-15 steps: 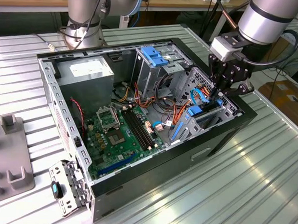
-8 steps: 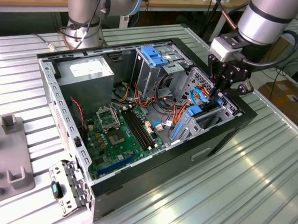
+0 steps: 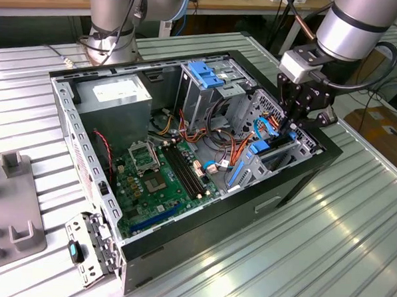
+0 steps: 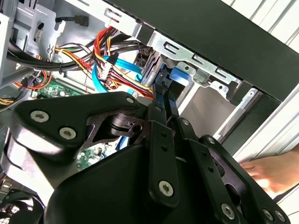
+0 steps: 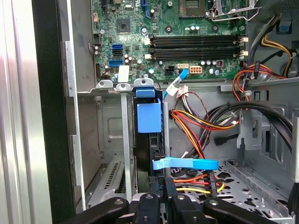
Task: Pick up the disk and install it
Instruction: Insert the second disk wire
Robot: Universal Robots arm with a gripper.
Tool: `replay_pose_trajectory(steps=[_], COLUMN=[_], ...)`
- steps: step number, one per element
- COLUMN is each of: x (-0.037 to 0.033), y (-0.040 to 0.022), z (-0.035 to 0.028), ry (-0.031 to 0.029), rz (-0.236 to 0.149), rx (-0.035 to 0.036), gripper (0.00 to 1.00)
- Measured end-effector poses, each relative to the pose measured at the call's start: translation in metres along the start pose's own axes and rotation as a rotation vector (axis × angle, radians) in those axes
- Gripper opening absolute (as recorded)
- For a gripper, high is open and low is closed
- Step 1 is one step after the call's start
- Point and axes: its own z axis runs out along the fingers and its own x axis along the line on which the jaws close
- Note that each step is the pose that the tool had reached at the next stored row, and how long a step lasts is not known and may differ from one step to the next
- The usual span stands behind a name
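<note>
The disk (image 5: 148, 140) stands on edge in the drive bay at the front corner of the open computer case (image 3: 296, 183), its blue side rail (image 5: 148, 116) facing up. My gripper (image 3: 294, 125) reaches down into that bay at the exterior view's right. In both wrist views the fingers (image 5: 161, 193) lie close together on the disk's upper edge, and the gripper (image 4: 163, 91) looks shut on it. The bay walls hide the disk's lower part.
Orange, red and yellow cables (image 5: 201, 121) and a blue cable (image 5: 187, 164) crowd beside the bay. The motherboard (image 3: 160, 176), grey power-supply box (image 3: 115, 94) and tall cage with blue top (image 3: 205, 76) sit inside the case. A person's hand (image 4: 275, 170) rests outside it.
</note>
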Motion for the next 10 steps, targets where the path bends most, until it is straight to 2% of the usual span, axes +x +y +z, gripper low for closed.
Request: replay_pose_trajectory(steps=[10], x=[0.0006], y=[0.0014], z=[0.0026], ry=[-0.0001], rz=[0.000], rx=[0.0000], gripper=[0.16])
